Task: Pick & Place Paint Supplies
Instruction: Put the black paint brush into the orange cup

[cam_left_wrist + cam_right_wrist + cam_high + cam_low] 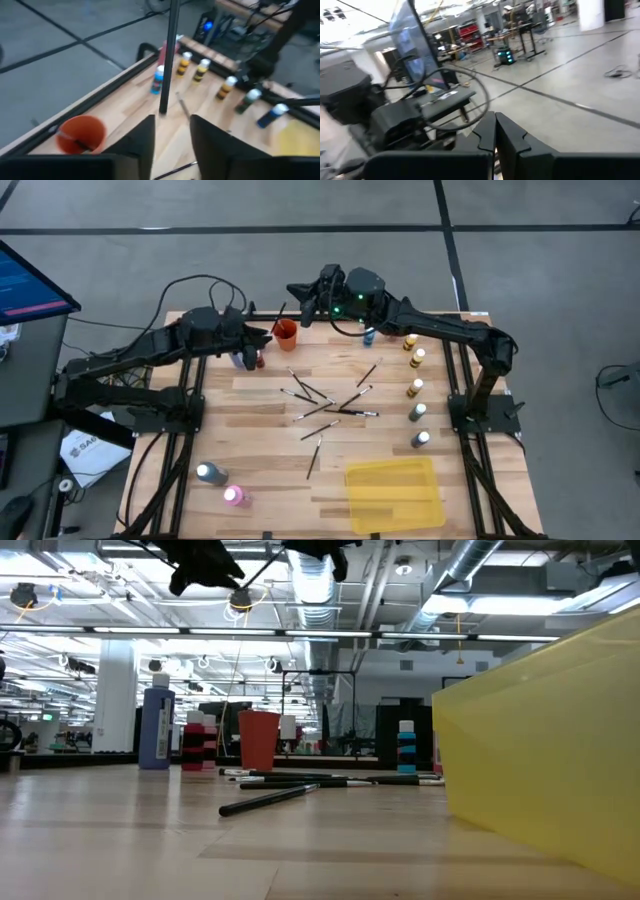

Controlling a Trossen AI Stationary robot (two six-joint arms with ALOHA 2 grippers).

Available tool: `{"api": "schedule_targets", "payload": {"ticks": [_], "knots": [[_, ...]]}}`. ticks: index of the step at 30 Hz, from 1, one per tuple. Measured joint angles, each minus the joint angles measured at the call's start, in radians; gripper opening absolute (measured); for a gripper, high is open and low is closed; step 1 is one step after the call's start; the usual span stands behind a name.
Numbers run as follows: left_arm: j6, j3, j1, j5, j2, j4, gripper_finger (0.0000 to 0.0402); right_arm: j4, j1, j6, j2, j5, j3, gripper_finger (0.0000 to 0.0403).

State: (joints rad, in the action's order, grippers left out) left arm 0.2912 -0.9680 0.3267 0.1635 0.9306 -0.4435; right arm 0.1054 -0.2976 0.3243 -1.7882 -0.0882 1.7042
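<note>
Wood slat table (260, 395), grey floor (540, 280), ceiling ducts (310, 580)

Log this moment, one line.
left gripper: jaws open, beside orange cup | right gripper: jaws shut on paintbrush, held upright

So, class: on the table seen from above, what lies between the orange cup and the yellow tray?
In the high view, a scatter of thin dark paintbrushes lies on the wood between the orange cup and the yellow tray.
</note>
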Motion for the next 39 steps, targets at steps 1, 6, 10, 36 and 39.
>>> {"api": "schedule_targets", "payload": {"ticks": [1, 6, 10, 36, 39], "knots": [[-0.002, 0.000, 0.000, 0.018, 0.000, -0.011, 0.0133, 0.000, -0.005, -0.008, 0.000, -0.011, 0.000, 0.0000], [-0.003, 0.000, 0.000, 0.060, 0.000, -0.083, 0.0178, 0.008, -0.042, -0.047, -0.010, -0.050, 0.000, 0.0000], [-0.003, 0.000, 0.000, 0.083, 0.000, -0.112, 0.0195, 0.054, -0.069, -0.049, -0.081, -0.052, -0.002, 0.0000], [-0.025, 0.000, 0.001, 0.128, -0.105, -0.126, 0.0186, 0.120, -0.046, -0.223, -0.372, -0.300, -0.002, 0.0000], [-0.025, 0.000, 0.001, 0.128, -0.106, -0.125, 0.0186, 0.109, -0.045, -0.227, -0.375, -0.303, 0.001, 0.0001]]}}
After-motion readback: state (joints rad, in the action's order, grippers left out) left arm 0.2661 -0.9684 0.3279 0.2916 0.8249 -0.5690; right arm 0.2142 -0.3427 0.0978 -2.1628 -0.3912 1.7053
